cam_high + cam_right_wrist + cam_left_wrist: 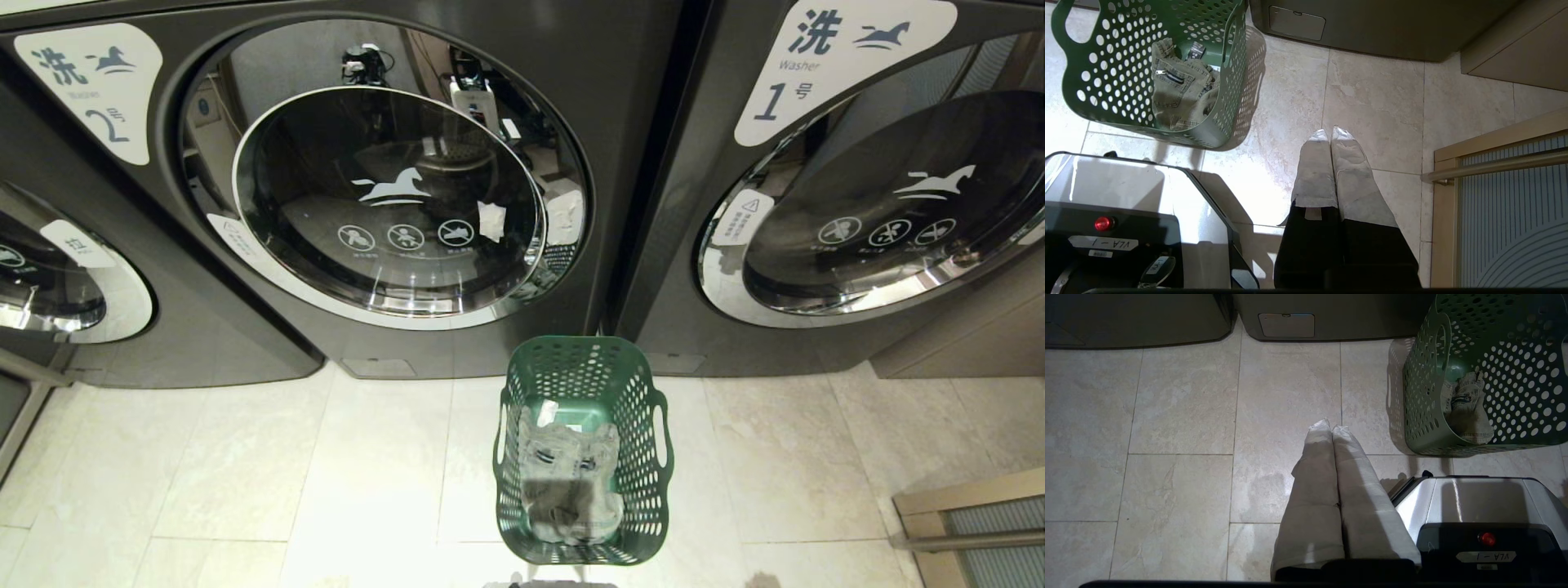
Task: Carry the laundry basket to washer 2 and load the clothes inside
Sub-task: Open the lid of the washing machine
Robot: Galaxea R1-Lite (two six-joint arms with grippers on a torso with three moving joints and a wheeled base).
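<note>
— What did the jaws look like on your end?

— On my left wrist view the left gripper (1332, 428) had its jaws pressed fully together, the two wrapped fingers (1314, 465) meeting at the tips. It held nothing and hung over bare floor (1180, 416), touching nothing. The right gripper (1329, 134) was the same: jaws shut tight, empty, above the tiles.

— And the basket?

— The basket (637, 384) stood on the floor just ahead of my base (1474, 498), between the two grippers and apart from both. In my head view it sat in front of the gap between washer 2 (392, 200) and washer 1 (890, 204), close to their bottom edges. Neither arm showed in that view.

— Clothes?

— The clothes (571, 474) lay crumpled in the bottom of the basket; my right wrist view showed a zip and seams on the fabric.

— Washer 2's door?

— I saw the round glass door lying flat against the front, chrome ring all round it, white horse logo in the middle.
</note>
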